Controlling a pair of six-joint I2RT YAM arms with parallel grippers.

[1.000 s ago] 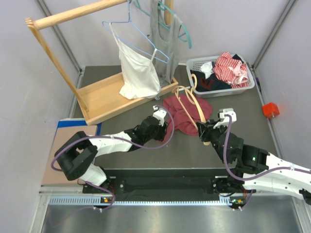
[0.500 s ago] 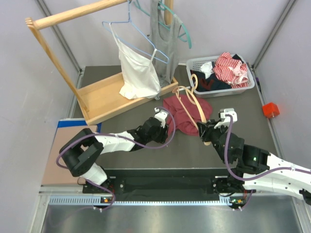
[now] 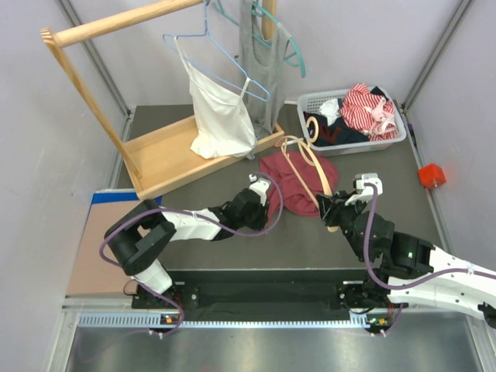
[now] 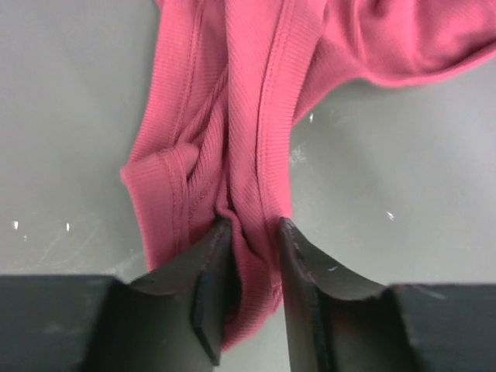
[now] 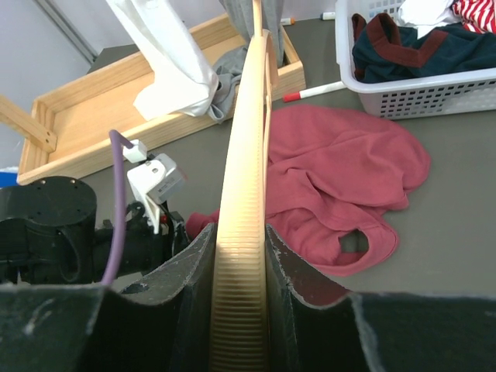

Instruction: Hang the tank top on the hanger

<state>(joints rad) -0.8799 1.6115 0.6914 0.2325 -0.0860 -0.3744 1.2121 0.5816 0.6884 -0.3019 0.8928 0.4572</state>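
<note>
The left tool (image 3: 265, 203), seen from above, lies low over the desk (image 3: 387, 178) at the near left edge of the tank top (image 3: 273, 169), with its arm stretched almost flat. The right tool (image 3: 329, 211) sits just right of the cloth, its arm folded back, and the hanger (image 3: 322, 177) runs away from it over the cloth. In the left wrist view the fingers (image 4: 209, 271) are closing on a fold of the maroon cloth, which spreads ahead of them. In the right wrist view the right tool grasps one arm of the wooden hanger, edge up, with the tank top ahead and to the right. The step, I judge, is taking up the cloth. Next, the left tool should lift this edge so an opening forms for the hanger's arm.
</note>
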